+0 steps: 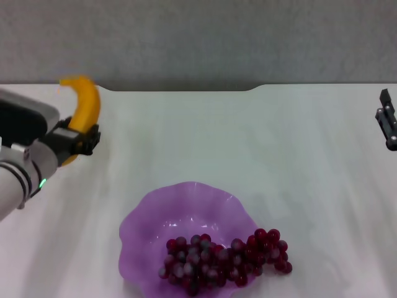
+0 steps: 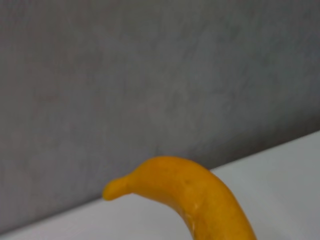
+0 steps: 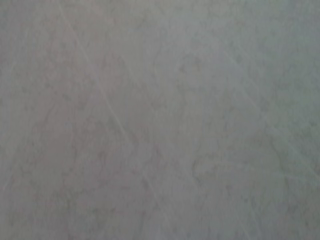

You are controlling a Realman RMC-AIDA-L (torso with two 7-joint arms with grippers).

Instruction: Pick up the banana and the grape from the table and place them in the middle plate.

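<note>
Left gripper pinched the banana by its lower part, near the table's left side and well apart from the middle plate. Its black jaws sat clamped on both sides of the fruit, and the banana rose upright from them, curving so that its top end pointed left against the grey wall. From the left wrist view the banana arched up with its stubby tip toward the wall, and the table showed as a white strip below. The fruit's lowest end, showing just below the jaws, was clear of the tabletop.

On the near side of the table lay the purple plate, with the grape resting in it, the bunch's right end draped over the rim onto the white surface.

Right gripper hung at the far right edge, only partly in view; whether it was spread or pressed together could not be told.
</note>
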